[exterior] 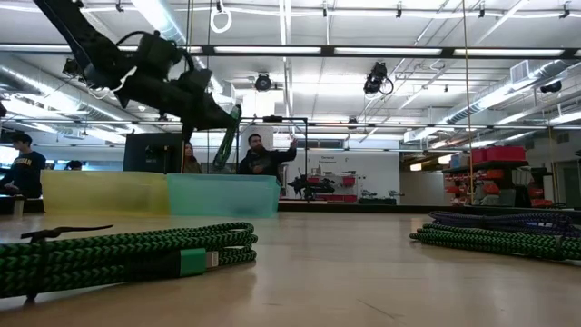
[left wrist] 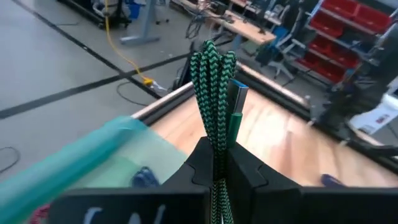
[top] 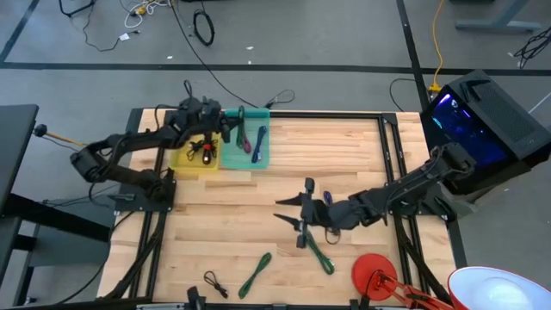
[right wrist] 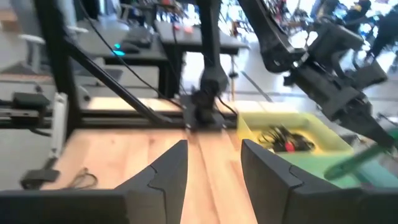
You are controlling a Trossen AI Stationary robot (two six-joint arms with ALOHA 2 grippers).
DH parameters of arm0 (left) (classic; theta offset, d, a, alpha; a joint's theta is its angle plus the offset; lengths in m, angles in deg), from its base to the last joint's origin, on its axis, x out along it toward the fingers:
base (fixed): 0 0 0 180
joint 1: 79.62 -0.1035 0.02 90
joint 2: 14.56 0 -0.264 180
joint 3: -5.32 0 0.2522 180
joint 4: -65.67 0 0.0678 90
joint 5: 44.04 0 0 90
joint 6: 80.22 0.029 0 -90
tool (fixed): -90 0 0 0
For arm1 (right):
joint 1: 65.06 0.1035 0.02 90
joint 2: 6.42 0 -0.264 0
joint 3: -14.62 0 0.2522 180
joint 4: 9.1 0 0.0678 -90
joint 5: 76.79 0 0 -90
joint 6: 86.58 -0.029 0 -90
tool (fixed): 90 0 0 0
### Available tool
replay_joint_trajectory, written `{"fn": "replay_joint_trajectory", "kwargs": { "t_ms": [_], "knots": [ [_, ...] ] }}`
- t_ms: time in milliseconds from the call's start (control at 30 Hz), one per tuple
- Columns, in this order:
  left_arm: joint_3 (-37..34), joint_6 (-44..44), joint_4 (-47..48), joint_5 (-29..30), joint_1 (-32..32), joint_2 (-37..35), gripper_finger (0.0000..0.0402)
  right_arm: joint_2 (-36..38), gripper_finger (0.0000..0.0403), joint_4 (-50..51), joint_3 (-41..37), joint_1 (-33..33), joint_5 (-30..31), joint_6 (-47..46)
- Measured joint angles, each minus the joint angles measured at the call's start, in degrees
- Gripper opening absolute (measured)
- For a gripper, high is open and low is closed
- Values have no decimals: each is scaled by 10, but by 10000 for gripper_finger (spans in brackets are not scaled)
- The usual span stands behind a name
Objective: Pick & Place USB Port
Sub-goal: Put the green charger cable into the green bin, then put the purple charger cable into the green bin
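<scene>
Green cable (left wrist: pixel 214 93) clamped in left gripper (left wrist: pixel 214 163) above teal bin (top: pixel 248 148).

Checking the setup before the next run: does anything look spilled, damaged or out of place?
Nothing stands out. The left gripper holds a green braided cable above the teal bin; the right gripper is open over the table.

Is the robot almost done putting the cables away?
Not yet. Cables already lie in the teal bin and yellow bin. The left gripper holds a green cable over the teal bin. More cables wait on the table near the open right gripper.
</scene>
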Motion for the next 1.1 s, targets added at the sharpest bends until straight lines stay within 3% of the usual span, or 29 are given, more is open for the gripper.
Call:
{"fn": "replay_joint_trajectory", "kwargs": {
  "t_ms": [367,867,1100],
  "knots": [
    [0,-47,-17,34,-20,55,29,0,150,50,0,-35,0,-31],
    [0,-60,-21,58,-25,56,146,0,150,63,0,-37,0,-38],
    [0,-71,-43,52,-30,43,175,0,150,84,0,-37,19,-48]
  ]
}}
